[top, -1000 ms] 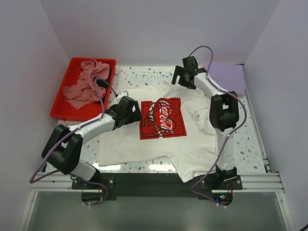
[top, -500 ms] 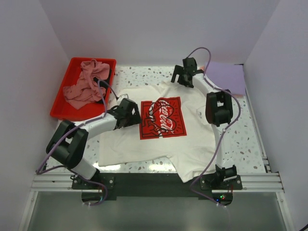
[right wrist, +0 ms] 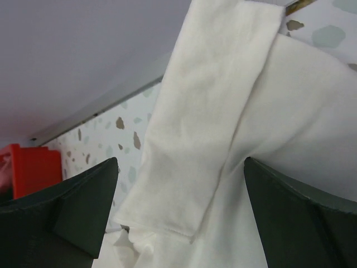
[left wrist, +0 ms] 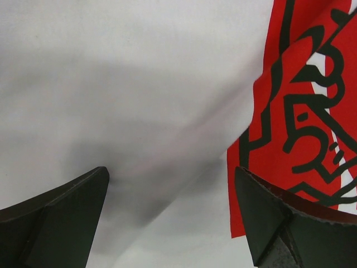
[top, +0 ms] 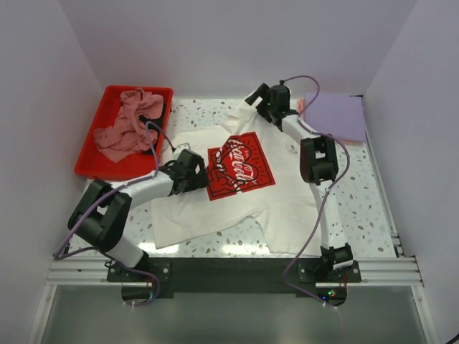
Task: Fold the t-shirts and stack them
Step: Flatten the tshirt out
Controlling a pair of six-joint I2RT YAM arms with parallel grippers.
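Mostly flat, white t-shirt (top: 237, 211) with red square print (top: 240, 166), skewed, rumpled.

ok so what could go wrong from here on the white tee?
1. The white shirt lies skewed and wrinkled, so a fold started now would likely come out crooked.
2. The sleeve below the open right gripper is doubled over; closing there may pinch both layers and keep it tucked.
3. The open left gripper is close over the cloth beside the red print; any drag could bunch it.
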